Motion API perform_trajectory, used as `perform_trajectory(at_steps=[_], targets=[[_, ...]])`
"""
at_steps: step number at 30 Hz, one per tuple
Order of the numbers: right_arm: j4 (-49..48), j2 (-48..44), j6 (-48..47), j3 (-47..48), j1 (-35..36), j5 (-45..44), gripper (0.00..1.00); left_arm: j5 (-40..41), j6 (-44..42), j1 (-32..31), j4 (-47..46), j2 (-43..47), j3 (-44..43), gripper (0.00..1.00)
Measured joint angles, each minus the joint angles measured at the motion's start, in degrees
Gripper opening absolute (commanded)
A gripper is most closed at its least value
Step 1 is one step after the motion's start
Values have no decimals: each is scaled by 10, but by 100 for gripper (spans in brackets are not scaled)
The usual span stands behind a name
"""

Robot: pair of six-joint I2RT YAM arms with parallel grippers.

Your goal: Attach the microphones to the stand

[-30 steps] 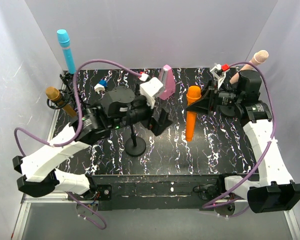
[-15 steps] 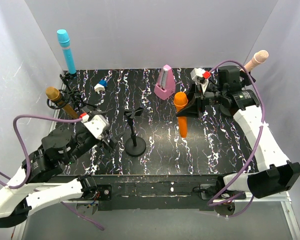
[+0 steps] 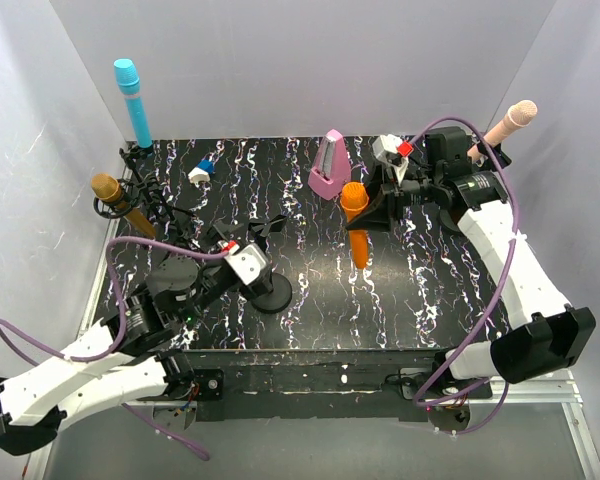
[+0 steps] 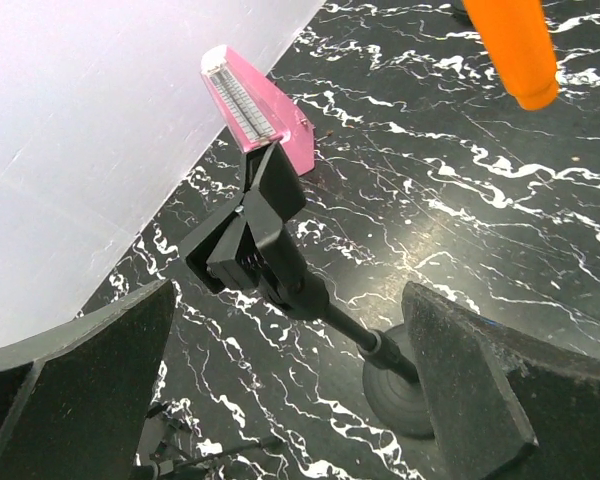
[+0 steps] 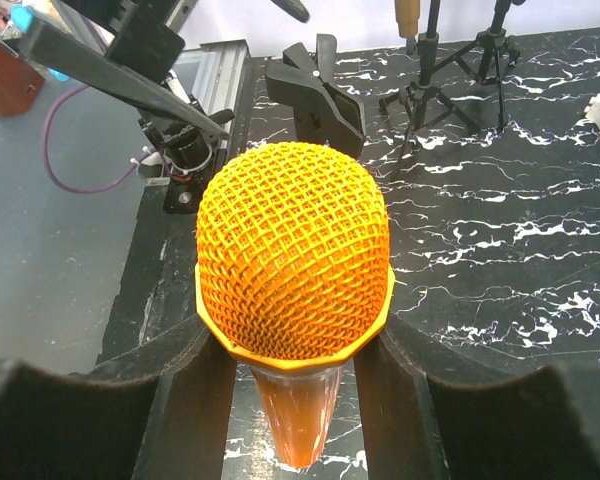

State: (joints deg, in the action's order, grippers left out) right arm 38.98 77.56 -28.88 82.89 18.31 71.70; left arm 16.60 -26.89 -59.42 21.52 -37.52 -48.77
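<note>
Jaws on my right gripper (image 5: 292,360) clamped on orange microphone (image 5: 292,250), just under mesh head; body hangs tail-down above table (image 3: 450,290). Left gripper (image 4: 288,295) jaws spread wide, nothing between, low beside stand (image 3: 271,288). Stand's clip (image 4: 255,235) framed by my open jaws in wrist view, untouched. Orange microphone well apart from clip, up right, near pink metronome (image 3: 329,165).

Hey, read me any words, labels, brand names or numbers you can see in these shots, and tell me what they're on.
No text can be read in any view.
The pink metronome: fine scale marks on its face, too small to read.
The orange microphone and the stand clip: no label shows.
</note>
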Motion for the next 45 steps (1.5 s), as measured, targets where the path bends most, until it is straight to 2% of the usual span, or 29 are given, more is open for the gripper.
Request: perform_trajectory(at_steps=[3,12,15,17,21,29,33,38,41,45], targets=[[-1,12,-1,10,3,5,1,-22,5,35,-37,-16,17,98],[-7,31,0,17,10,10,1,-159,65,186,-110,-81,18,98],[-17,31,2,17,12,12,1,-211,89,221,-117,-89,18,88],[-21,31,2,17,13,16,1,-249,105,243,-117,-90,18,88],[-27,35,7,20,15,25,1,-312,130,269,-114,-88,18,86],[-61,70,41,59,40,36,1,-372,161,283,-112,-84,18,88],[-153,80,111,54,65,37,1,-389,171,291,-103,-88,12,88],[-379,93,278,24,88,21,1,-398,183,305,-90,-93,3,87],[-491,113,376,10,94,-10,1,-401,191,316,-87,-93,2,85],[-571,123,471,-23,99,-70,1,-404,198,324,-83,-93,2,82]])
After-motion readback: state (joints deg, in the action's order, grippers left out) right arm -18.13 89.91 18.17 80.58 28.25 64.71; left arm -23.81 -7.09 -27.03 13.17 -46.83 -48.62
